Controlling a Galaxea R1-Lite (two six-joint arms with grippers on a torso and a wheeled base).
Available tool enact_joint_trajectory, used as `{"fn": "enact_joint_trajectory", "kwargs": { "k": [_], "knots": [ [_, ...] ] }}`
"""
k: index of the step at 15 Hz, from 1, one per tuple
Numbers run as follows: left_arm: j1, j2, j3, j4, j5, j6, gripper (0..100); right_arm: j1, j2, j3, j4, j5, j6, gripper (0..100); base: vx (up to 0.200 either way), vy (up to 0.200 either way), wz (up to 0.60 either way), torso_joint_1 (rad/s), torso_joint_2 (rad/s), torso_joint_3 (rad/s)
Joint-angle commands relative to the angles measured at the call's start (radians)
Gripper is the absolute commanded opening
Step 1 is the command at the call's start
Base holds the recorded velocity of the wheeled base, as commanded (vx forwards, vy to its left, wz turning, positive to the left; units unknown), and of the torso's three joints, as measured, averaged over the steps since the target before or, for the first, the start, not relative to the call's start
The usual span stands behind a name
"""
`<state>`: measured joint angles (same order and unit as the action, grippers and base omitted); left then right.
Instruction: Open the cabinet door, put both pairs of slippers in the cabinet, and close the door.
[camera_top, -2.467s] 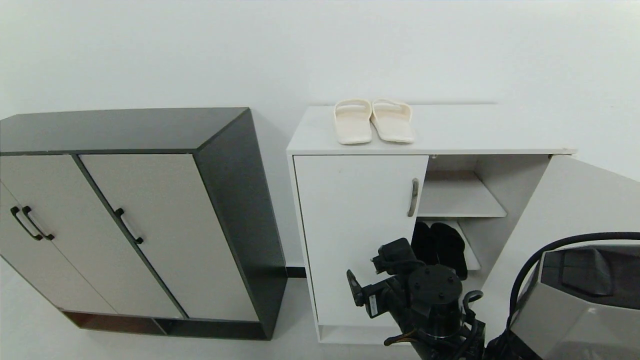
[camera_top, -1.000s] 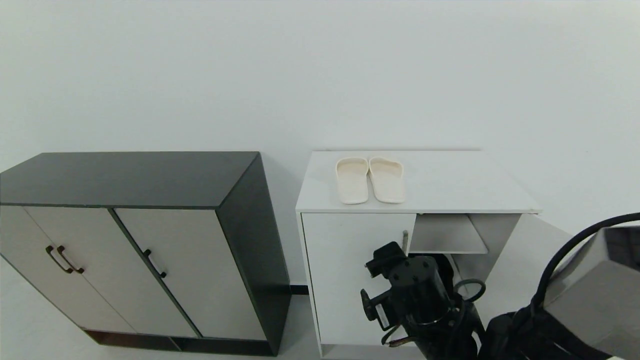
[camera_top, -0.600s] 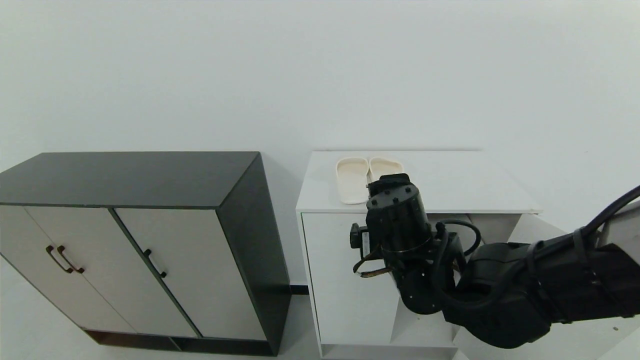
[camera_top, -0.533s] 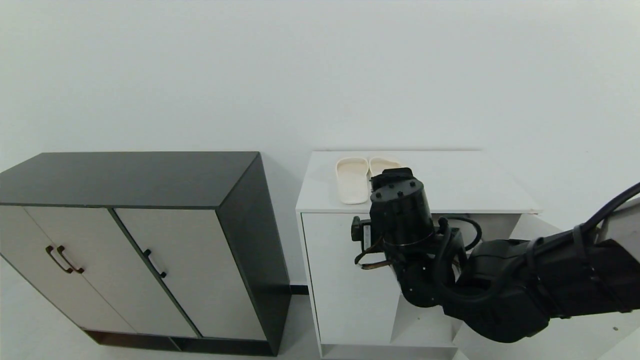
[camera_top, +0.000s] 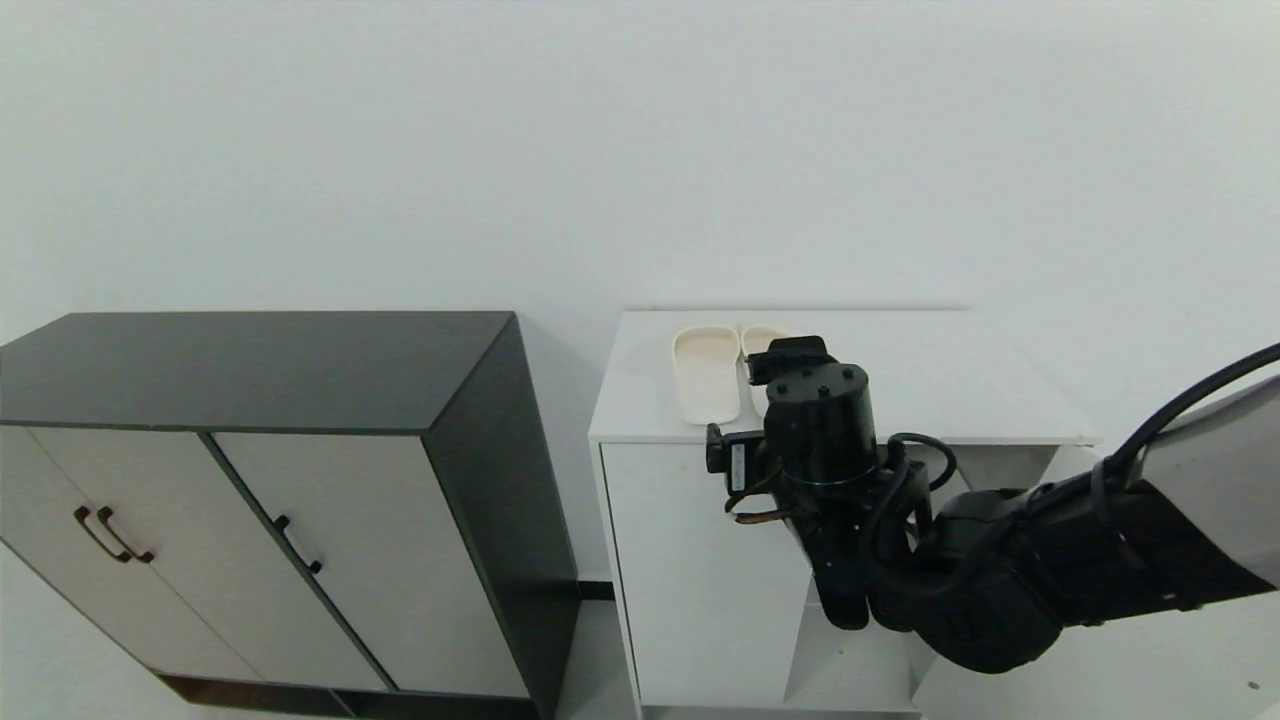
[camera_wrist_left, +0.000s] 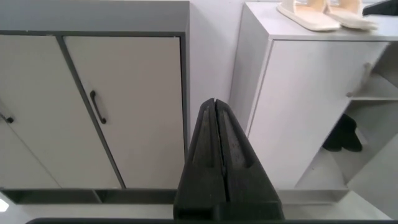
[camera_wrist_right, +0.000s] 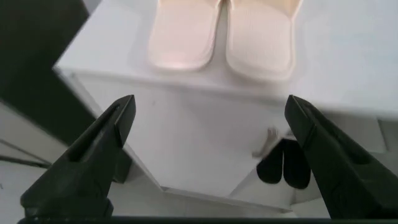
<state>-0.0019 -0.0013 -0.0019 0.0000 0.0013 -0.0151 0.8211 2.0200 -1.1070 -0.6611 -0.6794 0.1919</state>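
Right gripper (camera_wrist_right: 210, 106): jaws spread wide with nothing between them. It is held over the front edge of the white cabinet (camera_top: 690, 560), just in front of the cream slippers (camera_top: 706, 385). In the head view its wrist covers part of the right-hand slipper.
Left gripper (camera_wrist_left: 215, 109): fingers pressed flat together, gripping nothing. It sits low in front of the white cabinet and well apart from it.
Cream slippers: one pair, side by side and touching, soles down on the white cabinet's top, toward its left half.
Black slippers (camera_wrist_right: 285, 165): one pair, side by side on a lower shelf inside the white cabinet's right compartment.
White cabinet: left door shut, with an upright handle (camera_wrist_right: 266, 142) at the door's inner edge. The right compartment stands open, and its shelves are visible.
Dark cabinet (camera_top: 250, 365): stands just beside the white cabinet's left side. Its three pale doors are shut, each with a dark handle.
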Motion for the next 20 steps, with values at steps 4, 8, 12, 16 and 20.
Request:
{"fn": "enact_joint_trajectory", "kwargs": {
  "k": [4,8,12,16,20],
  "knots": [
    [0.000,0.001,0.000,0.000,0.000,0.000,0,-0.017,0.016,-0.004,0.000,0.000,-0.005,100,0.200,0.000,0.00,0.008,0.00,0.001],
    [0.000,0.001,0.000,0.000,0.000,-0.002,0,-0.026,0.031,-0.013,-0.002,0.052,-0.022,100,0.150,0.000,0.00,0.001,0.00,0.004],
    [0.000,0.001,0.000,0.000,0.000,-0.002,0,-0.037,0.105,-0.074,-0.025,0.055,-0.022,100,0.000,0.000,0.00,0.000,0.00,0.000],
    [0.000,0.001,0.000,0.000,0.000,0.000,0,-0.066,0.192,-0.206,-0.015,0.057,-0.035,100,0.000,0.000,0.00,0.000,0.00,0.000],
    [0.000,0.001,0.000,0.000,0.000,0.000,0,-0.115,0.270,-0.346,0.037,0.075,-0.069,100,0.000,0.000,0.00,0.000,0.00,0.000]
  ]
}}
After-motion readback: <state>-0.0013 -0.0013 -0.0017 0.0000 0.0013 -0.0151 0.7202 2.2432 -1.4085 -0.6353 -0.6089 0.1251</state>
